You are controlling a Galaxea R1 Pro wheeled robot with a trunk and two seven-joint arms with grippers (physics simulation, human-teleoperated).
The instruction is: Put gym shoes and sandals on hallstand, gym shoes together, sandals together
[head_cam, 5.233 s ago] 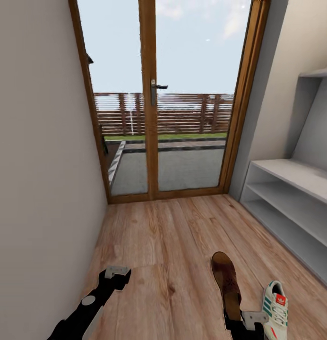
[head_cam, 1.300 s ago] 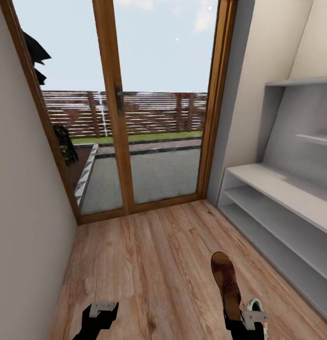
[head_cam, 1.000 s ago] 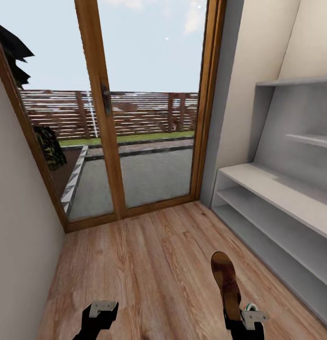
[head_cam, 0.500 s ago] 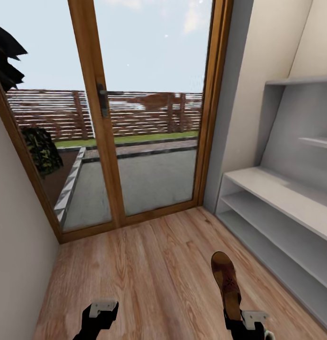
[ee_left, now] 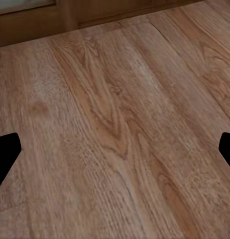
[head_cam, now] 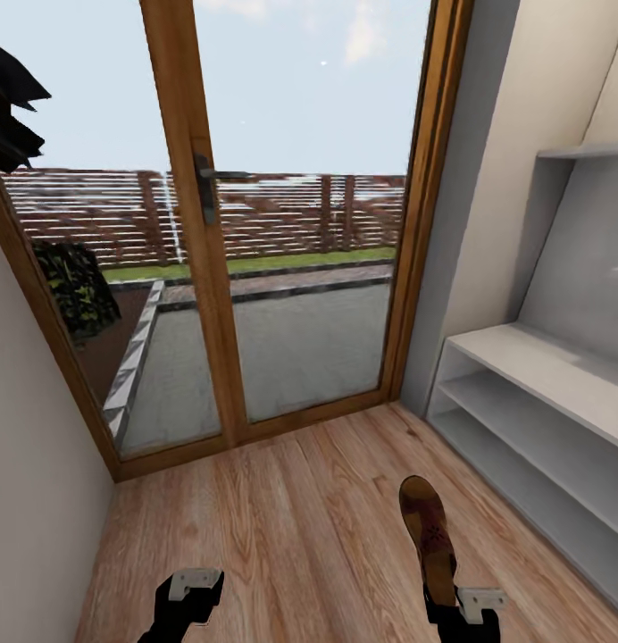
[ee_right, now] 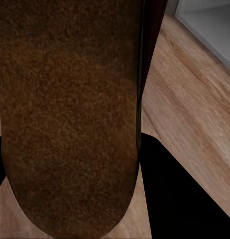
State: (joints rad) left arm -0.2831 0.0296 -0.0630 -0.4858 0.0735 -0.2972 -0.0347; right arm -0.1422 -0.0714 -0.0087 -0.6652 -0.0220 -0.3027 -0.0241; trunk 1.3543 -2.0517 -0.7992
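One dark brown sandal (head_cam: 430, 532) with a mottled reddish footbed sticks forward from my right gripper (head_cam: 463, 609), which is shut on its heel end, low in the head view. Seen from the right wrist, the sandal (ee_right: 70, 109) looms close over the corridor floor (ee_right: 194, 99). My left gripper (head_cam: 191, 589) hovers open above the bare corridor floor (head_cam: 282, 527); its dark fingertips (ee_left: 5, 154) stand far apart with only planks between them. The light-grey hallstand (head_cam: 541, 357) runs along the right wall. The gym shoes and the other sandal are out of view.
A wood-framed glass door (head_cam: 202, 268) closes the corridor ahead, with a yard and fence behind it. A plain wall (head_cam: 32, 464) bounds the left side. Open plank floor lies between the left wall and the hallstand.
The head view has swung and moved forward, so the door and hallstand shifted in the picture and the gym shoe at the lower right slid out of sight. My right gripper keeps the sandal.
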